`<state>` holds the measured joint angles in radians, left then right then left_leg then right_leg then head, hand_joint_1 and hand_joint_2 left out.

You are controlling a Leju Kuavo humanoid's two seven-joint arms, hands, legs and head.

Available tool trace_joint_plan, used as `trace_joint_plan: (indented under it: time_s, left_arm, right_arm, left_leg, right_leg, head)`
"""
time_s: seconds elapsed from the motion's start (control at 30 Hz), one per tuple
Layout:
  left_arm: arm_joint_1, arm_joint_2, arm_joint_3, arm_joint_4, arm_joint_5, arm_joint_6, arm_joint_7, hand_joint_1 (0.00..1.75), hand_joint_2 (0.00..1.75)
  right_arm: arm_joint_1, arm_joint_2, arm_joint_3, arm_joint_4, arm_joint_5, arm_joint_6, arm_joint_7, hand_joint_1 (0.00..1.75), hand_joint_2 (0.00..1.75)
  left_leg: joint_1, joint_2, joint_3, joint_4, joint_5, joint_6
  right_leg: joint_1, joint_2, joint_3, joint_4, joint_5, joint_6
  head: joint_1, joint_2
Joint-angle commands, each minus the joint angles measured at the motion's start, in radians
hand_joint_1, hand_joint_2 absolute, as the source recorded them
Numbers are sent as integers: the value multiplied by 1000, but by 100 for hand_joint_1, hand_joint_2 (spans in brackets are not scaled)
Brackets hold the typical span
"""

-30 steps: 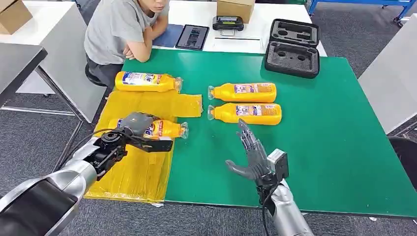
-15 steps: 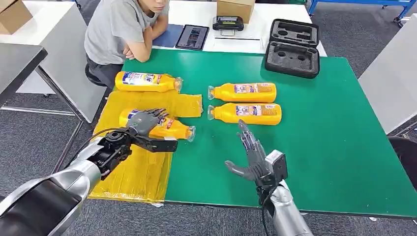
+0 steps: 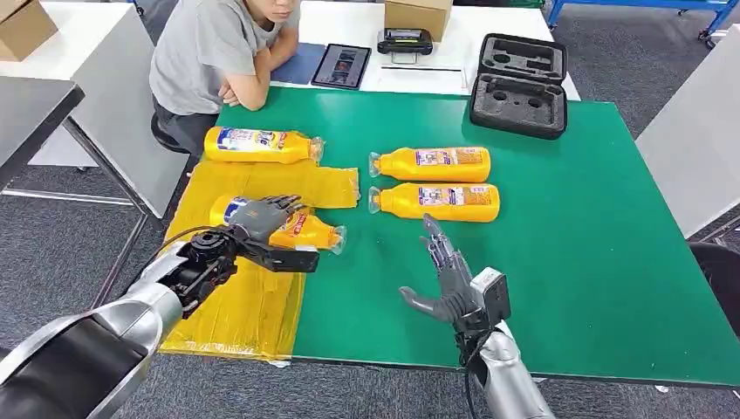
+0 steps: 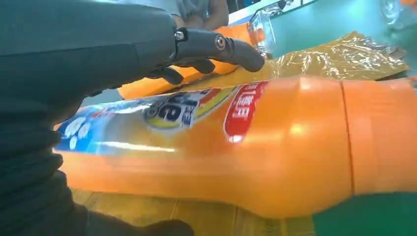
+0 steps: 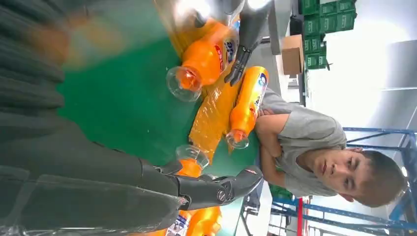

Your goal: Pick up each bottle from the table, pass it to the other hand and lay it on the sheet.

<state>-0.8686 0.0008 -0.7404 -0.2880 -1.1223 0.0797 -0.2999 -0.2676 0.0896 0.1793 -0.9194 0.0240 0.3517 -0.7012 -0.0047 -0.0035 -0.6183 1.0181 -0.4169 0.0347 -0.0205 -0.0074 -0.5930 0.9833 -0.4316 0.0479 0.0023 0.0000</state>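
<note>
An orange bottle (image 3: pixel 307 230) lies on its side on the yellow sheet (image 3: pixel 236 305), its clear cap end reaching past the sheet's edge onto the green table (image 3: pixel 593 262). My left hand (image 3: pixel 262 227) hovers over it with fingers spread above the label and the thumb stretched out beside it, not clasping; the left wrist view has the bottle (image 4: pixel 275 147) lying under the palm. A second bottle (image 3: pixel 257 145) lies at the sheet's far end. Two more bottles (image 3: pixel 432 163) (image 3: pixel 436 201) lie side by side mid-table. My right hand (image 3: pixel 449 281) stands open and upright near the front edge, holding nothing.
A person (image 3: pixel 218 52) sits with folded arms at the table's far left corner. A black foam case (image 3: pixel 519 83) stands at the far right of the green top. A tablet (image 3: pixel 342 65) and a cardboard box (image 3: pixel 417 13) lie on the white table behind.
My left hand's fingers have lifted off the bottle they were gripping, and the bottle now lies on the sheet, shifted a little right. The right hand has hardly moved.
</note>
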Motion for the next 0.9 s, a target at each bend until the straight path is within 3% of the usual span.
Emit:
trace_joint_plan:
  time_s: [0.03, 0.13, 0.4, 0.53, 0.57, 0.9]
  left_arm:
    - [-75, -33, -19, -8, -1, -38, -105, 0, 175]
    - [-92, -26, -41, -37, 5, -125, -185, 0, 175]
    - [-76, 29, -65, -174, 67, -175, -289, 0, 175]
    - [-14, 113, -110, -413, 147, -207, -329, 0, 175]
    - [23, 164, -123, -554, 203, -240, -330, 0, 175]
    - [23, 164, -123, -554, 203, -240, -330, 0, 175]
  right_arm:
    - [-30, -23, 18, 33, -2, -18, 3, 0, 175]
    - [-27, -29, 13, 34, -4, -19, 3, 0, 175]
    - [-2, -30, -5, 3, 5, -25, 3, 0, 175]
    - [21, -42, -10, -26, 13, -33, 3, 0, 175]
    - [34, -44, -18, -53, 14, -37, 3, 0, 175]
    - [34, -44, -18, -53, 14, -37, 3, 0, 175]
  left_leg:
    - [2, -1, 1, 2, -2, -2]
    - [3, -2, 2, 3, -2, -2]
    - [2, 0, 2, 1, -2, -2]
    - [2, 1, 3, 1, -2, -2]
    - [1, 2, 3, 0, -2, -2]
    - [1, 1, 1, 0, -1, -1]
  right_leg:
    - [2, -1, 3, 1, -2, -2]
    - [3, -2, 4, 0, -2, -3]
    - [2, 0, 3, 0, -2, -3]
    - [2, 1, 3, 0, -2, -3]
    - [1, 2, 2, 0, -1, -2]
    - [1, 1, 2, 0, 0, -2]
  head:
    - [0, 0]
    - [0, 0]
    - [0, 0]
    - [0, 0]
    - [0, 0]
    - [0, 0]
